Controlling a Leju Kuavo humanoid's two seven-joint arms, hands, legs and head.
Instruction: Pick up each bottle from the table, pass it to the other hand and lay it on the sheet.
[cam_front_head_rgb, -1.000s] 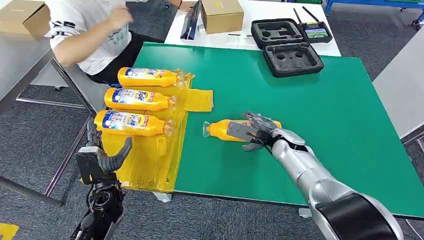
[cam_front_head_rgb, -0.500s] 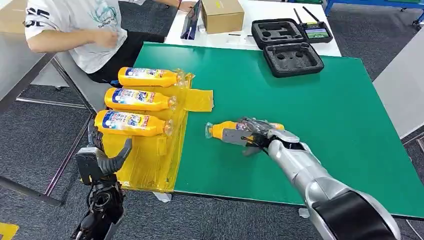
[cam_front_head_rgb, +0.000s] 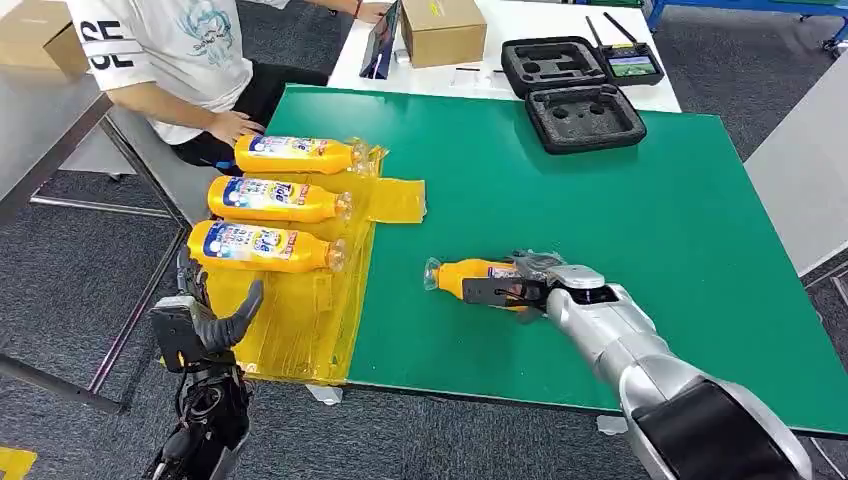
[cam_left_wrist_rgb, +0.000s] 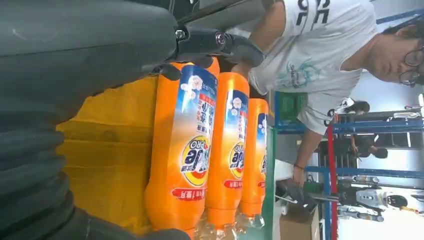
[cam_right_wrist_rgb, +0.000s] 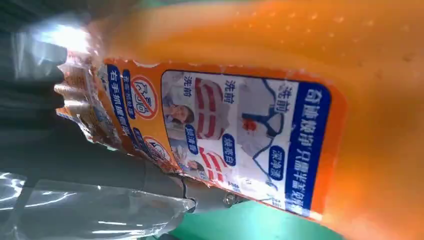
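An orange bottle (cam_front_head_rgb: 458, 276) lies on its side on the green table (cam_front_head_rgb: 600, 200), cap end pointing toward the sheet. My right hand (cam_front_head_rgb: 522, 286) grips its body; in the right wrist view its label (cam_right_wrist_rgb: 240, 130) sits close against my fingers (cam_right_wrist_rgb: 100, 165). Three more orange bottles (cam_front_head_rgb: 295, 153) (cam_front_head_rgb: 275, 198) (cam_front_head_rgb: 262, 245) lie side by side on the yellow sheet (cam_front_head_rgb: 300, 320) at the table's left end. They also show in the left wrist view (cam_left_wrist_rgb: 185, 145). My left hand (cam_front_head_rgb: 207, 318) hangs beside the sheet's near left corner, fingers apart, holding nothing.
A seated person in a white shirt (cam_front_head_rgb: 170, 50) has a hand (cam_front_head_rgb: 235, 126) by the farthest bottle. An open black foam case (cam_front_head_rgb: 585, 115) and a cardboard box (cam_front_head_rgb: 443, 28) stand at the back. The green surface to the right of my arm is bare.
My right hand has closed round the bottle and drawn it nearer and a little to the right. The person's hand came down beside the farthest bottle. My left hand stayed put.
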